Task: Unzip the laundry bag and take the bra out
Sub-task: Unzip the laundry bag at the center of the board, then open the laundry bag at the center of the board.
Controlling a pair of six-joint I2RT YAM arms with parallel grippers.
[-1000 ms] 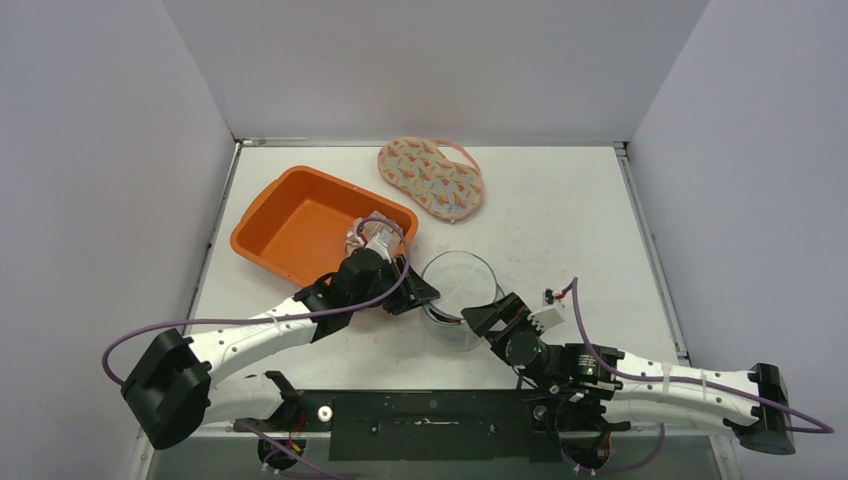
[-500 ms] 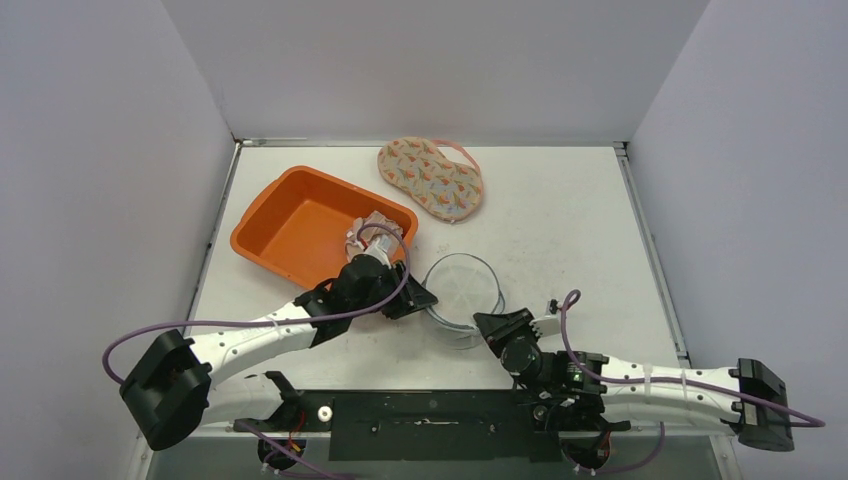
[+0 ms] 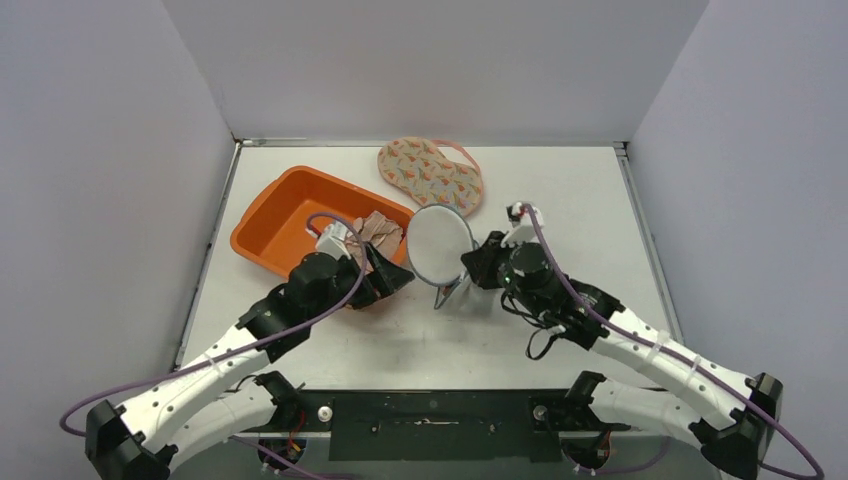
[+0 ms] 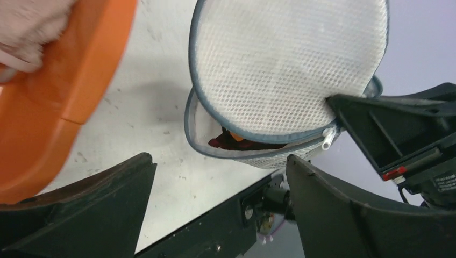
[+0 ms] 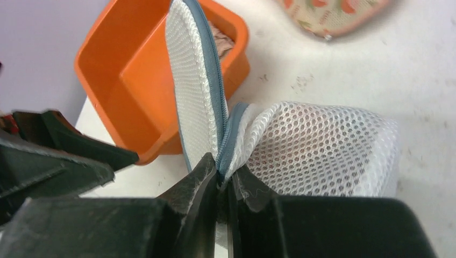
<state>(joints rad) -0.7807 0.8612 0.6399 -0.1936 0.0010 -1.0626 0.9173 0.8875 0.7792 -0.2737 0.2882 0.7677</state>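
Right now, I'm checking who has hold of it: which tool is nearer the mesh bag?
Right. The right tool is pinched shut on the zipper edge of the mesh bag; the left tool hangs open just to its left, not touching.

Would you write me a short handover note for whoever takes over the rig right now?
Left gripper: open, empty, facing the bag's opening, next to the bin.
Right gripper: shut on the zip edge of the bag, which it props up with the flap open.
A red and orange item shows inside the bag; I cannot tell whether it is the bra.
The bin holds a pinkish cloth. A patterned piece lies on the table behind.
Done: bag unzipped.
Left: pull the item out, probably with the left fingers.
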